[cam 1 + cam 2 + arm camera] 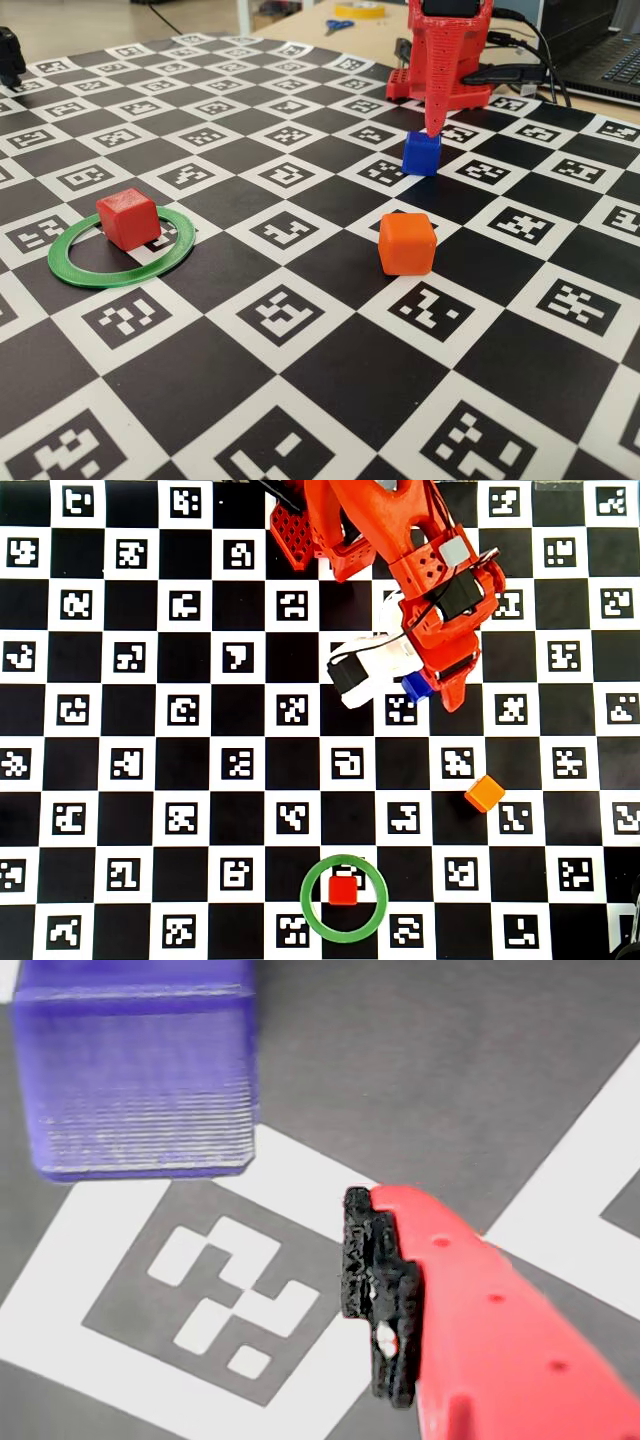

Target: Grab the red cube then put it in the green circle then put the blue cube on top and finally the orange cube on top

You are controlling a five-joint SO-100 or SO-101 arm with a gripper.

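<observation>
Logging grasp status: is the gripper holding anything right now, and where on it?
Nothing is held. The gripper is at the blue cube, but the wrist view shows the cube clear of the finger.

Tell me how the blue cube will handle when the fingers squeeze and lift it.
The blue cube looks like rigid layered plastic, so it probably won't deform. Its ridged sides should give fair grip. Flat faces suggest it will slide, not roll, if nudged on the board.

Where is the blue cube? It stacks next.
In the overhead view the blue cube sits on the board right of centre, under the gripper, up-left of the orange cube.
</observation>
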